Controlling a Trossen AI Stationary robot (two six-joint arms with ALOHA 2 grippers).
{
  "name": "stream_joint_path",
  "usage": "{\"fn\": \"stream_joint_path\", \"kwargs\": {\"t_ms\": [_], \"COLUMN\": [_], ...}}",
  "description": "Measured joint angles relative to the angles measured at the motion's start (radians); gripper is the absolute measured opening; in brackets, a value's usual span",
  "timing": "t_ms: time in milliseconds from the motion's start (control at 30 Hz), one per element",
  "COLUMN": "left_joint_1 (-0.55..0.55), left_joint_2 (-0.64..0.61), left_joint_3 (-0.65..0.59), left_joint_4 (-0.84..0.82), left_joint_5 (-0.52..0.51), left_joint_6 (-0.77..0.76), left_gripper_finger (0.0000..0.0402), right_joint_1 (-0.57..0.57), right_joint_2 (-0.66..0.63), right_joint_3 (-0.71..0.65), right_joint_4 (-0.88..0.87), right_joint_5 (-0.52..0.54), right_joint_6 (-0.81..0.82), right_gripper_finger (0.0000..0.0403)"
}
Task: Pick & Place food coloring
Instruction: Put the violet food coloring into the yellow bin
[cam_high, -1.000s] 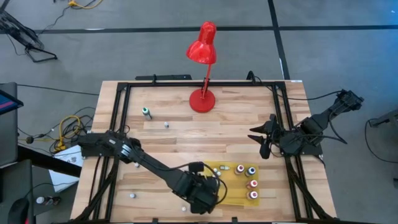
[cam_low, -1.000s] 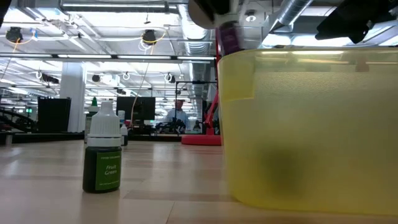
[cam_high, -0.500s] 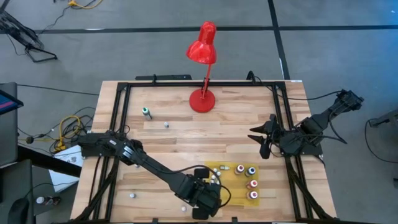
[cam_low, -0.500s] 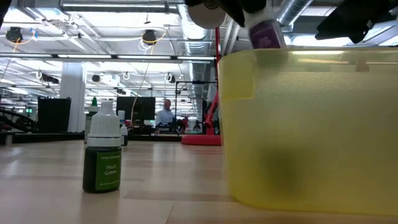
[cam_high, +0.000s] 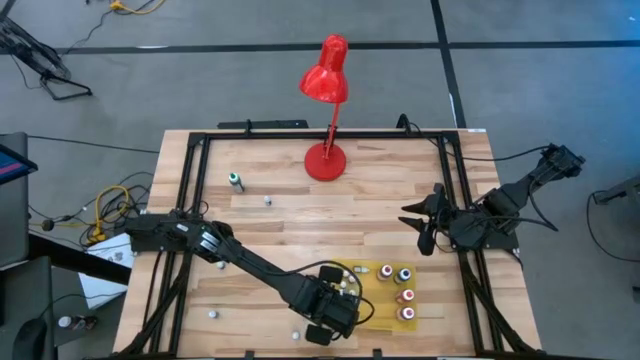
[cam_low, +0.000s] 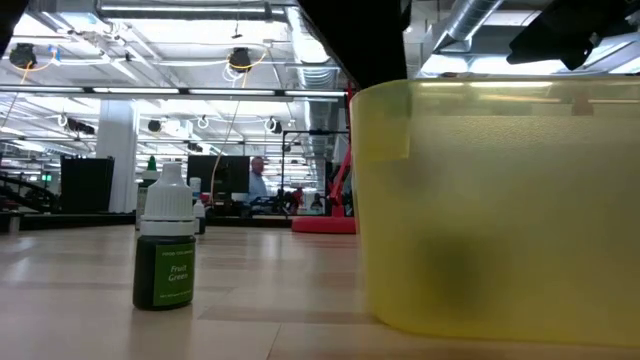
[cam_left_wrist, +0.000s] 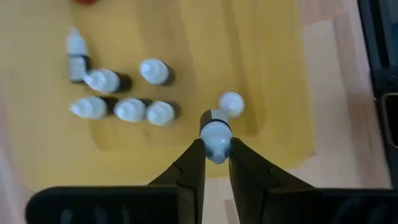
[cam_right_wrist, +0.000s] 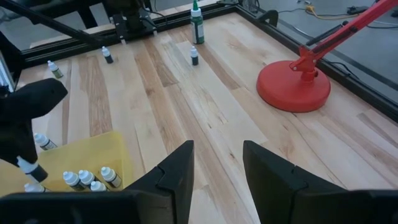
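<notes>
While the left gripper (cam_left_wrist: 216, 163) hangs over the yellow tray (cam_left_wrist: 273, 68), it pinches one small bottle (cam_left_wrist: 216, 132) by the cap betw. its two fingers (cam_left_wrist: 190, 171), pale cap toward the camera. In the high view that gripper (cam_high: 335, 305) sits at the lower middle of the frame, over the tray's (cam_high: 385, 321) left end. More bottles lie loose inside the tray: a cluster of pale caps (cam_left_wrist: 130, 109) at the left of the wrist frame, one more (cam_left_wrist: 231, 103) right next to the held one. At the tray's right end, high view, four colored bottles (cam_high: 404, 293) stand upright.

Out on the wood table (cam_high: 270, 235), a green bottle (cam_high: 236, 181) stands alone at upper left of the tabletop; the low view shows a green bottle (cam_low: 166, 247) upright, left of the tray wall (cam_low: 500, 200). Red lamp (cam_high: 326, 160) at the table's top middle.

Right gripper (cam_high: 425, 222) waits at the table's right edge, fingers (cam_right_wrist: 177, 165) spread, nothing betw. them. A person (cam_low: 256, 182) shows far back in the room.
</notes>
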Motion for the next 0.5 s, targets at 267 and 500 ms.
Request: {"fn": "stream_joint_path", "kwargs": {"t_ms": [267,500], "left_joint_1": [0.025,0.041], "left_joint_2": [0.006,0.049], "left_joint_3": [0.0,0.001], "left_joint_4": [0.0,0.005], "left_joint_5": [0.044,0.089], "left_joint_6": [0.128,0.177], "left_gripper_finger": [0.0046,0.0046], "right_joint_1": [0.0,0.0], "right_joint_2": [0.0,0.0], "right_joint_3": [0.0,0.0], "right_joint_4": [0.0,0.0], "right_joint_5": [0.0,0.0], "right_joint_6": [0.0,0.0], "right_gripper_finger": [0.0129,0.0129]}}
